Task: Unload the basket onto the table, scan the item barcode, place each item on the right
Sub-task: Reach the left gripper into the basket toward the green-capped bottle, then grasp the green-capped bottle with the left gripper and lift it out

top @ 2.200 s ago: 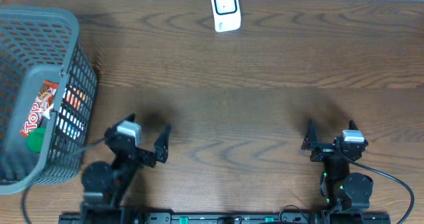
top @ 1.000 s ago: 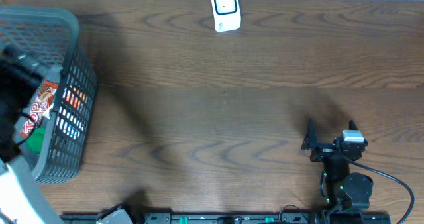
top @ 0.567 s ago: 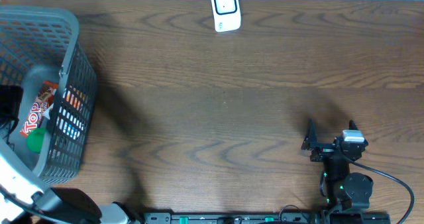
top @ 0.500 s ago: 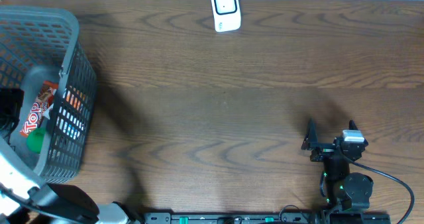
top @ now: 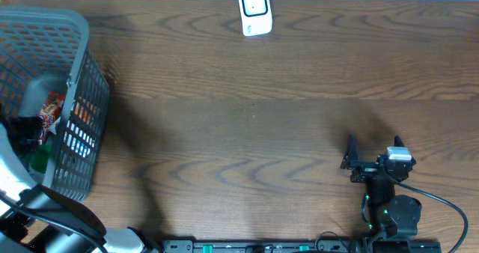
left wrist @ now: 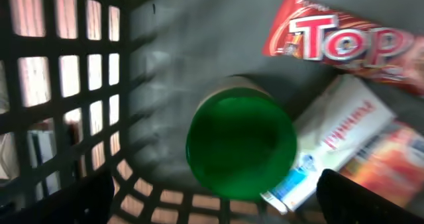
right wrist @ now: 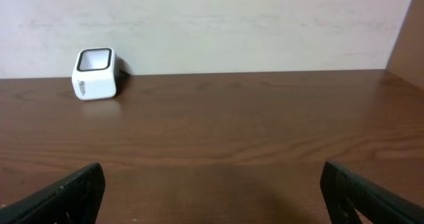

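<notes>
Inside the grey mesh basket at the far left lie a green-lidded container, a red "Top" wrapper, a white box and an orange packet. My left gripper hangs open inside the basket, just above the green lid, which sits between its fingers untouched. The white barcode scanner stands at the table's far edge. My right gripper rests open and empty near the front right, facing the scanner.
The basket's mesh wall stands close on the right of my left gripper. Bare wooden tabletop stretches between the basket, the scanner and the right arm. A pale wall rises behind the scanner.
My left arm has swung from the table's front over to the basket and lowered into it, still open. The right arm has not moved.
</notes>
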